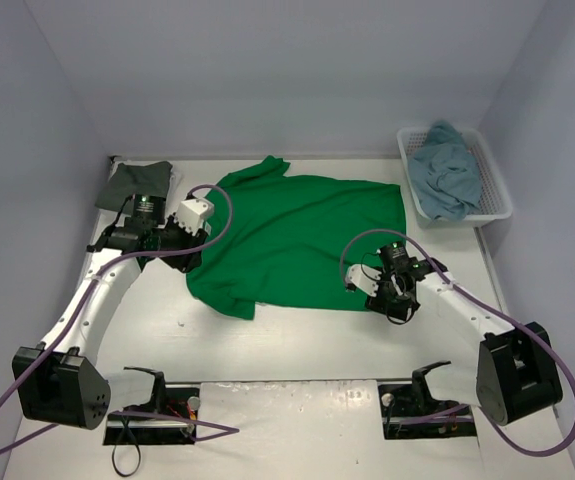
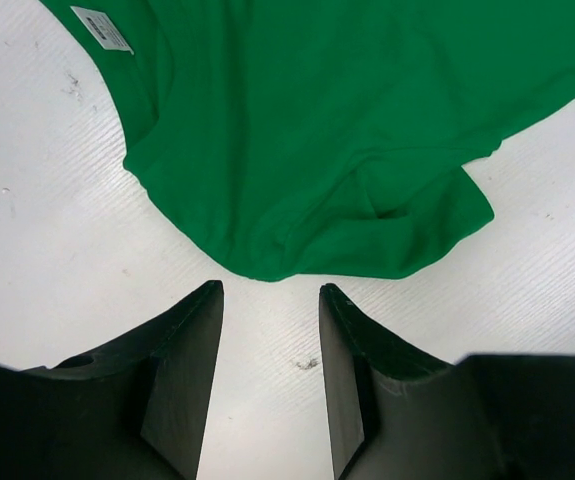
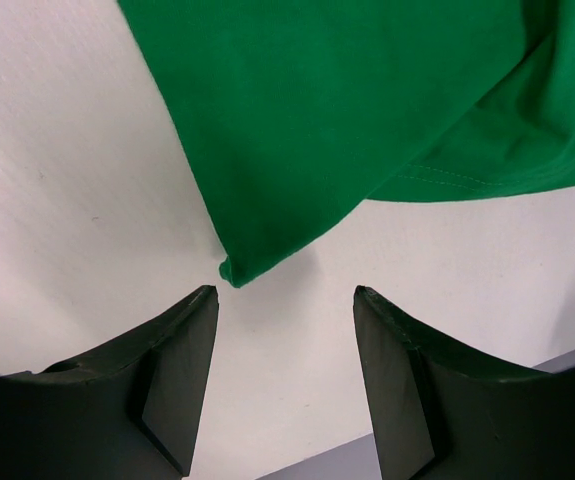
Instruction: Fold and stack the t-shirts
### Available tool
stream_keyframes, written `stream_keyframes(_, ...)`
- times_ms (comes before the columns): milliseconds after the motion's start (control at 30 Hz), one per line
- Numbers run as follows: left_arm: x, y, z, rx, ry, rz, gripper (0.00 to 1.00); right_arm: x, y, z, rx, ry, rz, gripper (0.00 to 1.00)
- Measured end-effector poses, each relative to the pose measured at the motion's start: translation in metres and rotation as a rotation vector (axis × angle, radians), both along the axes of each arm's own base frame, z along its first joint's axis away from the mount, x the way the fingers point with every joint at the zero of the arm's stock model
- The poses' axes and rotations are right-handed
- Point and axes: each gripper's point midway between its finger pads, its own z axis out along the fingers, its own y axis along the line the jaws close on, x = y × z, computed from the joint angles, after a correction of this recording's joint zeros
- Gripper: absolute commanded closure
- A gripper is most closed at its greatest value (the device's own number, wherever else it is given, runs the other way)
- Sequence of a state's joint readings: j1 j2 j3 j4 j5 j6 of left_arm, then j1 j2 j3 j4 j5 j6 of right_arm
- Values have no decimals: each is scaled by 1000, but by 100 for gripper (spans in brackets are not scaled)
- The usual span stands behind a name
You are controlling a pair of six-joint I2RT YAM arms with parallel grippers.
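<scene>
Left claw (image 2: 269, 288) parted, right claw (image 3: 285, 290) spread empty

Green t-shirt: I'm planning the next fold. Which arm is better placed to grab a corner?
Probably the right arm: its open jaws frame a pointed corner of the green t-shirt just ahead. The left arm faces only a rounded, bunched edge.

Grey shirt (image 1: 127, 180) partly behind left arm (image 1: 97, 290)

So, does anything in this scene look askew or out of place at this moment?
The green t-shirt lies crooked on the table: its near left corner is bunched and folded over. The teal-blue t-shirt sits crumpled in the white lattice basket, not folded. Nothing looks spilled or damaged.
</scene>
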State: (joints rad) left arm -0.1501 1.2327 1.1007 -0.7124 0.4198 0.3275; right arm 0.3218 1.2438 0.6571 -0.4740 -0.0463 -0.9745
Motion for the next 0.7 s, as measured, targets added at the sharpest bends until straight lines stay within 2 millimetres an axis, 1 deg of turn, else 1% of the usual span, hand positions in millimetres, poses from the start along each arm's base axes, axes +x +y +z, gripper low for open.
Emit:
stream_keyframes(133,0,0,-1,-1,0,3,62,-1,2,-2,10,13,4,47)
stream_keyframes(400,-4,0,-10,-4,23,11,62,-8,11,-17,46,85,15,49)
stream_keyframes(467,-3,0,-10,-5,23,11,62,-9,12,-18,50,94,16,63)
stream_keyframes(500,-3,0,-10,-5,23,12,62,-9,12,-18,55,95,17,79)
stream_keyframes(600,-3,0,-10,-6,24,13,62,-8,14,-18,63,92,16,100)
stream_keyframes(700,-4,0,-10,-7,24,13,62,-8,14,-18,64,89,10,100)
